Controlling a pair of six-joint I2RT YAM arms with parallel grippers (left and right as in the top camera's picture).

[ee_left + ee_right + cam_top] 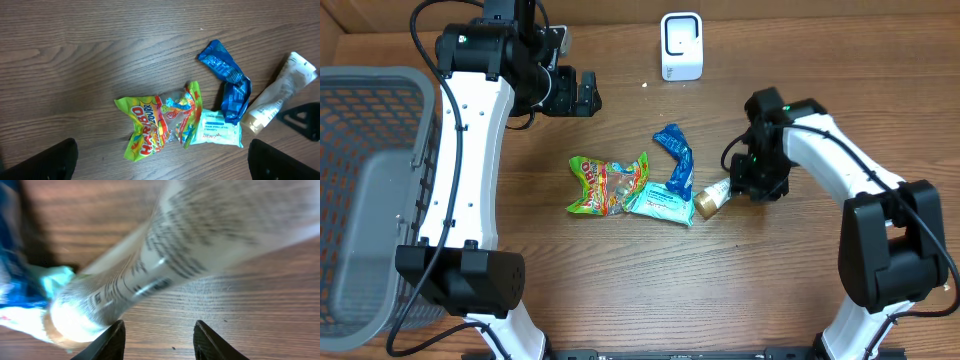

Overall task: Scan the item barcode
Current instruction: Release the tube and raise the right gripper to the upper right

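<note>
Several items lie in a cluster mid-table: a green Haribo bag [605, 186] [155, 125], a pale teal packet [660, 203] [217, 129], a blue wrapper [677, 160] [227, 80] and a white tube with a tan cap [712, 200] [277, 97]. The tube [200, 240] fills the right wrist view, blurred, its cap end touching my left-hand finger [112, 342]. My right gripper [752, 185] [160, 330] is low over the tube's tail, jaws partly apart, bare wood between the tips. My left gripper [582, 93] [162, 165] hangs wide open above the table, far left of the scanner [681, 45].
A white barcode scanner stands at the table's far edge. A grey mesh basket [360, 200] occupies the left side. The right arm's black finger [302, 120] shows beside the tube in the left wrist view.
</note>
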